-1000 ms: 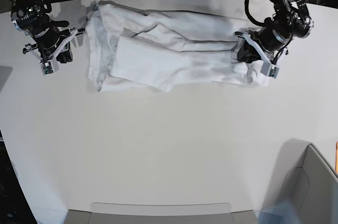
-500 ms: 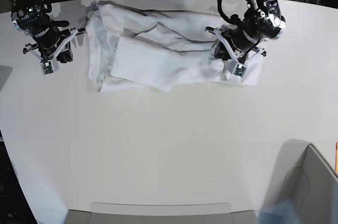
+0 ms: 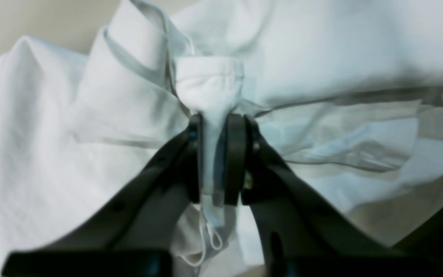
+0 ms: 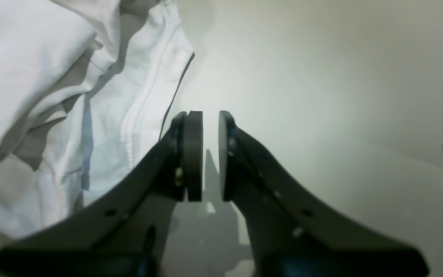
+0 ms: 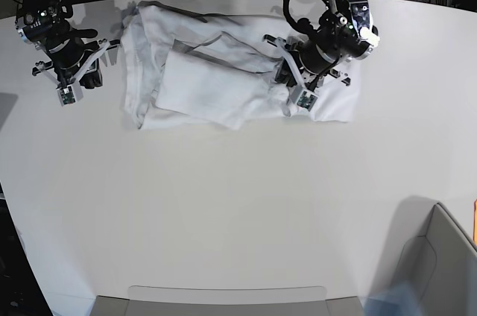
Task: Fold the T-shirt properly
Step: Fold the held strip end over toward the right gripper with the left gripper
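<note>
Left pincer (image 5: 287, 96) — gripped T-shirt (image 5: 201, 85) hem now farther toward the shirt's middle

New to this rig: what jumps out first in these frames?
The white T-shirt sprawled in folds across the far side of the pale table. Next, the left gripper, its jaws shut on a bunched fold of the shirt, with the arm over the shirt's right-hand part in the base view. The right gripper hangs beside the shirt's other end over bare table, jaws nearly closed on nothing.
</note>
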Available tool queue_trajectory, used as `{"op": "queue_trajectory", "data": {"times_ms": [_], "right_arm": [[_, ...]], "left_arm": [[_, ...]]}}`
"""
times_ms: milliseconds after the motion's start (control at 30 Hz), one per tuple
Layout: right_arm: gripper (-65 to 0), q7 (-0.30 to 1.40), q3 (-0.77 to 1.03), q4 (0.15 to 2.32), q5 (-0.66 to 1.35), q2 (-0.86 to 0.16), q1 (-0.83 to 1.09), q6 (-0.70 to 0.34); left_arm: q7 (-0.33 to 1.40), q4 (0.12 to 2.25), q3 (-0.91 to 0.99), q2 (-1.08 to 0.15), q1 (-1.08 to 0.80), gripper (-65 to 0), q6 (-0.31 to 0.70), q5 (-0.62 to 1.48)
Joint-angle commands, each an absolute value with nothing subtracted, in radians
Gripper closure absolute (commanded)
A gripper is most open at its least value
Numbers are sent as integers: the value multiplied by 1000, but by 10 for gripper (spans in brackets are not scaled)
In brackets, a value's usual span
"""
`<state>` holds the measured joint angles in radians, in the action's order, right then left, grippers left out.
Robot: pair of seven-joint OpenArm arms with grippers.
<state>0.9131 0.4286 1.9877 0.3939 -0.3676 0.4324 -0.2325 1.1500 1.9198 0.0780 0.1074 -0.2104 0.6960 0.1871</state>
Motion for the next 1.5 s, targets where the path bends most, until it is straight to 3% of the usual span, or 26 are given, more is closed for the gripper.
{"op": "queue_trajectory", "data": {"times_ms": [0,367,600,1033,1233,1467], "right_arm": [[-83,894,437,2000,401,-380,429,-231],[-84,894,437,2000,401,-360,429,-229],[-84,894,437,1998,401,-360,430,-229],[-87,894,438,1998,401,-360,437,-228],[-193,894,437,1998,401,-360,437,-226],[-199,894,437,1998,401,-360,438,-226]], "left_arm": [[1129,1937,73,127,-199,0,698,209],[1185,1936,82,131,-180,0,698,236],[1248,1934,84,97,-182,-142,698,403],[1262,1936,82,99,-177,-147,698,403],[1279,1934,79,97,-182,-170,698,407],[1282,1934,81,96,-180,-179,698,403]]}}
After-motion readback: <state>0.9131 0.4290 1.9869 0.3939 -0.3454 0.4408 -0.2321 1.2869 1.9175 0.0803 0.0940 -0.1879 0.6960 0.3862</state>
